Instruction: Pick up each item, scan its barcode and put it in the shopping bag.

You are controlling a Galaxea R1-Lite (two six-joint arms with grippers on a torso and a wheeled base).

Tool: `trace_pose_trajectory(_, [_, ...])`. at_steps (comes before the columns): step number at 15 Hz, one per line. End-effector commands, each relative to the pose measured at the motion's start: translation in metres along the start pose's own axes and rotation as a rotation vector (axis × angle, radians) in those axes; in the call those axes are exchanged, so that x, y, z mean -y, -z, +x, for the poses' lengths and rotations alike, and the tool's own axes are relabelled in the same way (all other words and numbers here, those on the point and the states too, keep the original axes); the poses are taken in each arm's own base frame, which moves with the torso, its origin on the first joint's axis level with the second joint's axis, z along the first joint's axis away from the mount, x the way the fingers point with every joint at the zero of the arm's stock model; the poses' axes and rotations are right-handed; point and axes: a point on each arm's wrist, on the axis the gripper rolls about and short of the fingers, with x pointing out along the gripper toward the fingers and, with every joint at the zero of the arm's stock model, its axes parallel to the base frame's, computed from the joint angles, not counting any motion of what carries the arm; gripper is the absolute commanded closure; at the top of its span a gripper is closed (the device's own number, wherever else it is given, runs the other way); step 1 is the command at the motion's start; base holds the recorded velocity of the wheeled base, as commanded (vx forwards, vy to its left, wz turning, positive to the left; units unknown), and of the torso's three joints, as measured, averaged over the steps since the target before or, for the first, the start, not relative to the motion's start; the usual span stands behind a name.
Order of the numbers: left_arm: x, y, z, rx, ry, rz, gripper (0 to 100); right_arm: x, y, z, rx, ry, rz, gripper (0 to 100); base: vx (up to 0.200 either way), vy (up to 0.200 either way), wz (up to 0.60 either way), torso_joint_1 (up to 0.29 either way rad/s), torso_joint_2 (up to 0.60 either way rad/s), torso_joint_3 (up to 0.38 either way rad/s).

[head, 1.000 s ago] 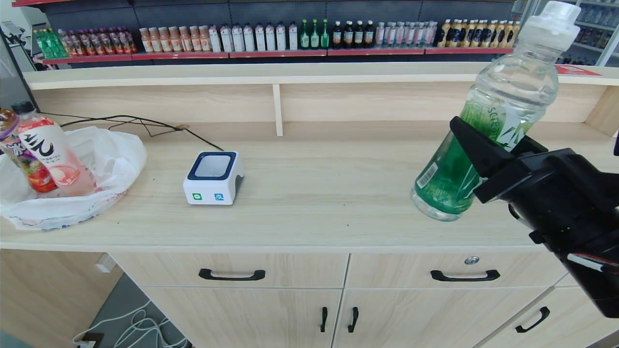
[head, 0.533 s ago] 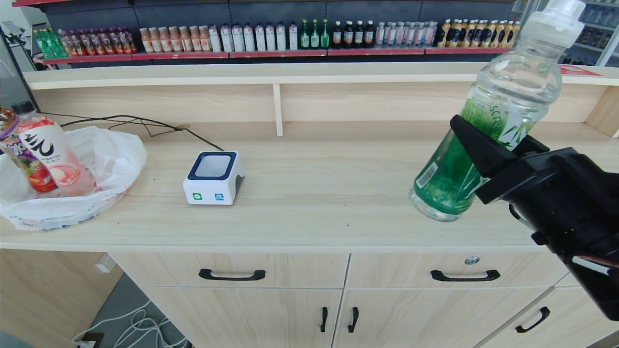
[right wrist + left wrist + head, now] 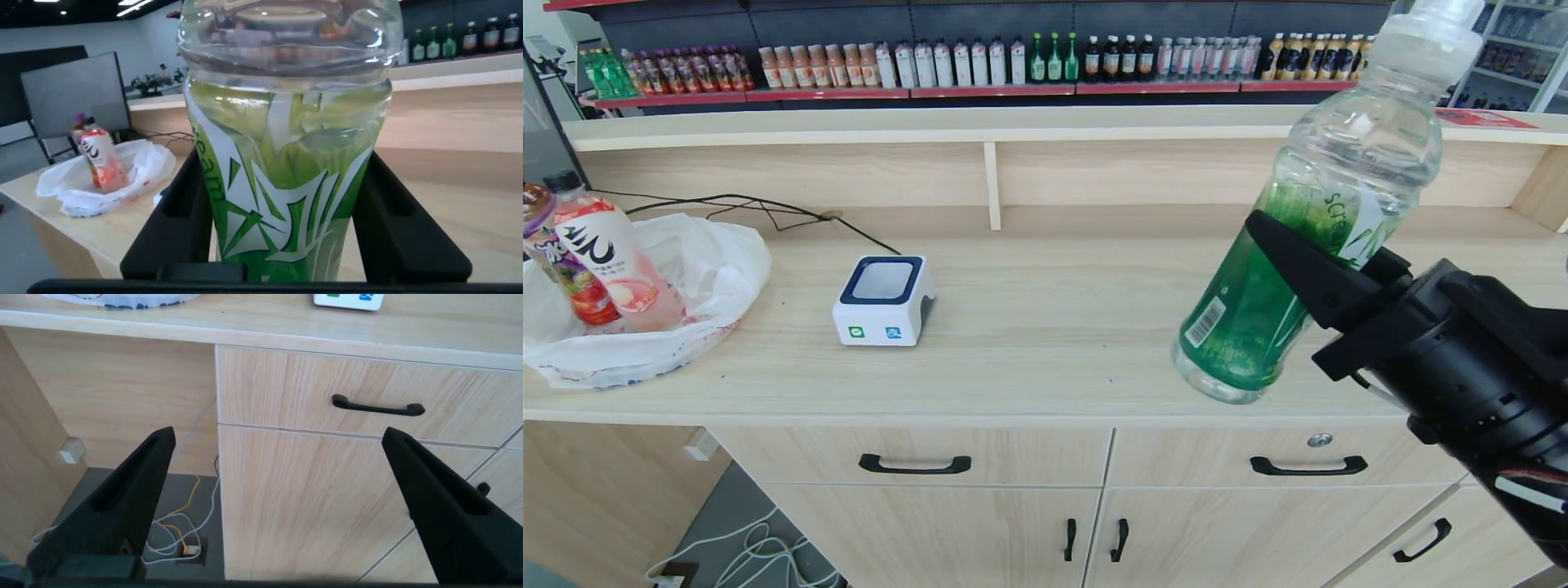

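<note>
My right gripper point(image 3: 1327, 273) is shut on a clear bottle with a green label point(image 3: 1282, 269), held tilted above the right side of the counter, cap up and a barcode facing left. The right wrist view looks along that bottle point(image 3: 286, 171) between my fingers point(image 3: 176, 212). A white scanner box point(image 3: 882, 300) with a dark-rimmed window sits left of centre on the counter. At the far left lies a white shopping bag point(image 3: 698, 278) with a pink bottle point(image 3: 609, 253) and a purple-labelled bottle point(image 3: 556, 273) standing in it. My left gripper point(image 3: 278, 498) hangs open below the counter edge, in front of the drawers.
A black cable point(image 3: 743, 204) runs from the scanner toward the back left. A raised wooden ledge point(image 3: 980, 131) borders the counter's far side. Drawers and cupboard doors with black handles point(image 3: 915, 465) lie under the counter. Drink shelves point(image 3: 1013, 61) stand behind.
My right gripper has carried the green bottle left and slightly down, toward the counter's middle. The bag, its bottles and the scanner have not moved.
</note>
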Motion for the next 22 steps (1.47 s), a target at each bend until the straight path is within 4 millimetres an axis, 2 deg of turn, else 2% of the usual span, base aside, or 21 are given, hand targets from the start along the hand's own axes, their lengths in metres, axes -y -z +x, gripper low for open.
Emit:
trace_pose_trajectory(1, [0.0, 0.0, 0.0, 0.0, 0.0, 0.0, 0, -0.007, -0.002, -0.001, -0.003, -0.214, 0.005, 100, 0.0, 0.0, 0.0, 0.0, 0.0, 0.0])
trace_pose_trajectory(3, [0.0, 0.0, 0.0, 0.0, 0.0, 0.0, 0, -0.002, 0.004, 0.001, -0.053, -0.385, 0.061, 100, 0.0, 0.0, 0.0, 0.0, 0.0, 0.0])
trace_pose_trajectory(6, [0.0, 0.0, 0.0, 0.0, 0.0, 0.0, 0, -0.006, 0.0, 0.009, -0.069, -0.552, 0.166, 100, 0.0, 0.0, 0.0, 0.0, 0.0, 0.0])
trace_pose_trajectory(11, [0.0, 0.0, 0.0, 0.0, 0.0, 0.0, 0, -0.006, -0.003, 0.01, -0.129, -0.555, 0.406, 100, 0.0, 0.0, 0.0, 0.0, 0.0, 0.0])
trace_pose_trajectory(14, [0.0, 0.0, 0.0, 0.0, 0.0, 0.0, 0, -0.016, -0.009, 0.007, -0.148, -0.592, 0.53, 100, 0.0, 0.0, 0.0, 0.0, 0.0, 0.0])
trace_pose_trajectory(18, [0.0, 0.0, 0.0, 0.0, 0.0, 0.0, 0, -0.033, -0.016, 0.013, -0.122, -0.667, 0.56, 100, 0.0, 0.0, 0.0, 0.0, 0.0, 0.0])
trace_pose_trajectory(22, [0.0, 0.0, 0.0, 0.0, 0.0, 0.0, 0, -0.044, -0.019, 0.01, -0.124, -0.713, 0.584, 100, 0.0, 0.0, 0.0, 0.0, 0.0, 0.0])
